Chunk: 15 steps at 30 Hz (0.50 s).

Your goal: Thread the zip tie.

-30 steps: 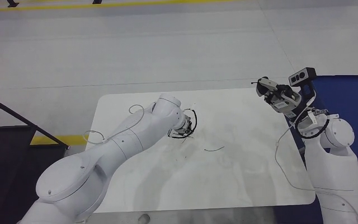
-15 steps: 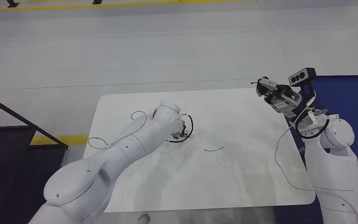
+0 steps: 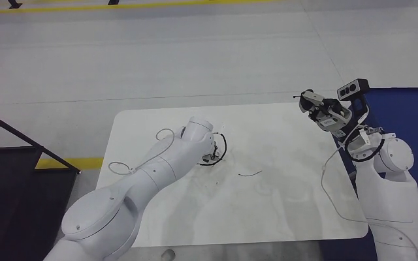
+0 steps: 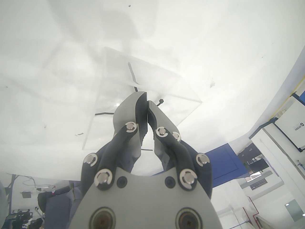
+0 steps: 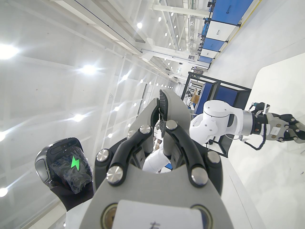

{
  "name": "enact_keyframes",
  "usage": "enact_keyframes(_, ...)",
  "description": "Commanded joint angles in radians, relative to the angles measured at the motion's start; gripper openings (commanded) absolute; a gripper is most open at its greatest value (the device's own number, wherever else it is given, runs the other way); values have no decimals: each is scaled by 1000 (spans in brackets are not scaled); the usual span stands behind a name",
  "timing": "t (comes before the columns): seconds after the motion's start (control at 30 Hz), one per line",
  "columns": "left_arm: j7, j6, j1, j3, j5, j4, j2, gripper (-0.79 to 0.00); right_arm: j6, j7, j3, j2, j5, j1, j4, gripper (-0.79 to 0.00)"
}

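Observation:
A thin black zip tie (image 3: 250,173) lies flat near the middle of the white table (image 3: 294,215). My left gripper (image 3: 214,155) is low over the table a short way to the left of it, fingers shut with nothing seen between them. In the left wrist view the shut left gripper (image 4: 146,98) points at a clear plate (image 4: 166,82). The zip tie strip (image 4: 132,73) runs away from the tips, its small head (image 4: 161,101) beside one finger. My right gripper (image 3: 302,96) is raised above the table's far right corner, shut on another thin black zip tie.
A loose white cable (image 3: 326,176) hangs over the table's right edge near the right arm. A dark frame (image 3: 32,150) stands off the left side. The table's front half is bare white surface.
The left arm's elbow and forearm have shifted slightly to the right, while its gripper stayed near the same spot. The zip tie and the right arm have not moved.

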Motion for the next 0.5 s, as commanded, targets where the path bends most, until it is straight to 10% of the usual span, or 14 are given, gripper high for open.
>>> enact_keyframes(0.0, 3, 11, 0, -7, 11, 12, -8, -560, 0, 0, 0, 0, 0, 0, 0, -785)
enact_keyframes(0.47, -42, 25, 9, -49, 82, 87, -53, -628, 0, 0, 0, 0, 0, 0, 0, -785)
